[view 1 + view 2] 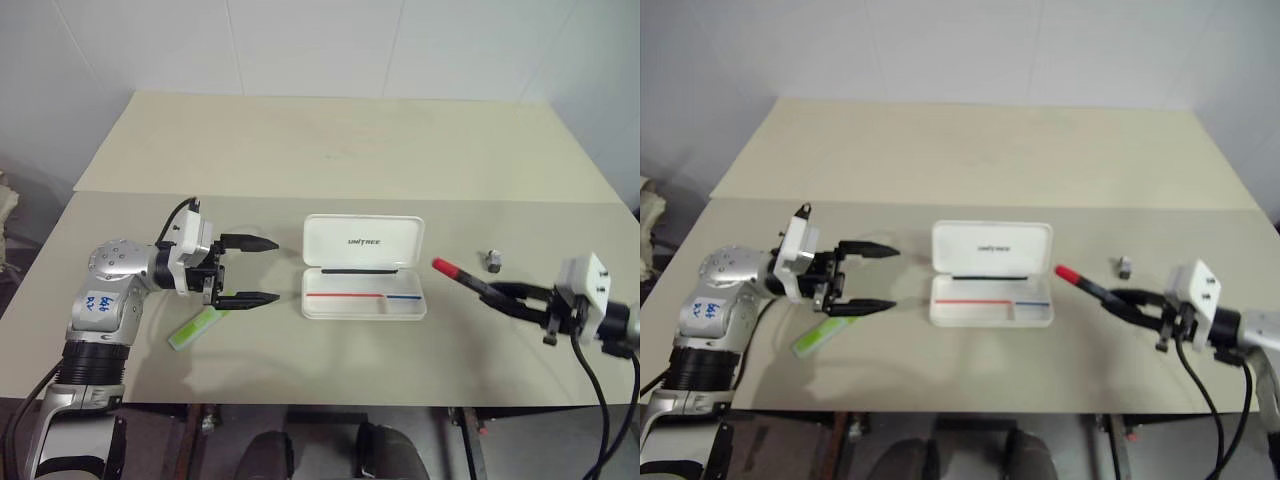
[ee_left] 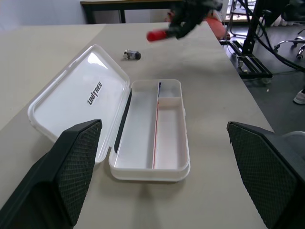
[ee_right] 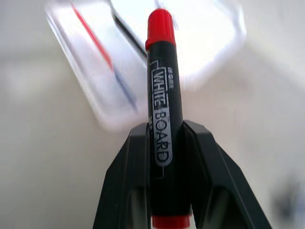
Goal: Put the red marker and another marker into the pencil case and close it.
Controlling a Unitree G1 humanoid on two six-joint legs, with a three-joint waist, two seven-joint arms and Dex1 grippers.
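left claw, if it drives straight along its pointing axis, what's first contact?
Likely the pencil case. The left claw stands open and level, aimed across the table at the case's near end; the left wrist view looks straight at the open tray. Height is unclear, so it might skim over the rim.

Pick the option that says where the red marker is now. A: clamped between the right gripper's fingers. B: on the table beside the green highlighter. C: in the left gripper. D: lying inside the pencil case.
A: the red marker sits clamped between the right gripper fingers, its cap pointing toward the open pencil case.
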